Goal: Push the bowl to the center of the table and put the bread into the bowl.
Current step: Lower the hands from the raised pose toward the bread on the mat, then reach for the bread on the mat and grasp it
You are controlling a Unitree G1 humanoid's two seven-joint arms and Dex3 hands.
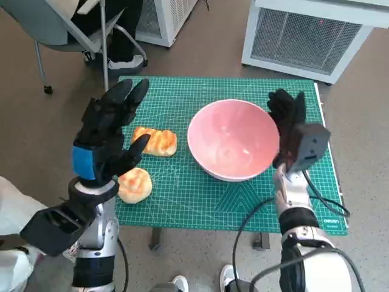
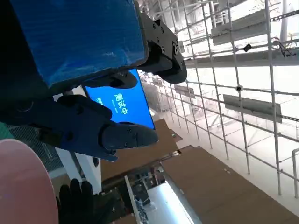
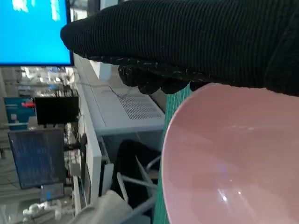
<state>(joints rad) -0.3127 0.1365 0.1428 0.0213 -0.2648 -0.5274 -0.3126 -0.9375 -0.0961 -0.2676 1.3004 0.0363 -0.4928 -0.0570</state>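
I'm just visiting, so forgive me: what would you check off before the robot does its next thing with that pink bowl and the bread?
1. Round pink bowl empty, ready for bread: ok.
2. Bowl at the middle of the green gridded cutting mat: cannot tell; it looks slightly toward the right.
3. Right hand in the black knitted glove at the bowl's right rim: ok, though contact cannot be told.
4. Left hand, black with blue tape, holding nothing, fingers spread: ok.
5. Two golden bread pieces, one long, one round, lying on the mat, not in the bowl: not ok yet.
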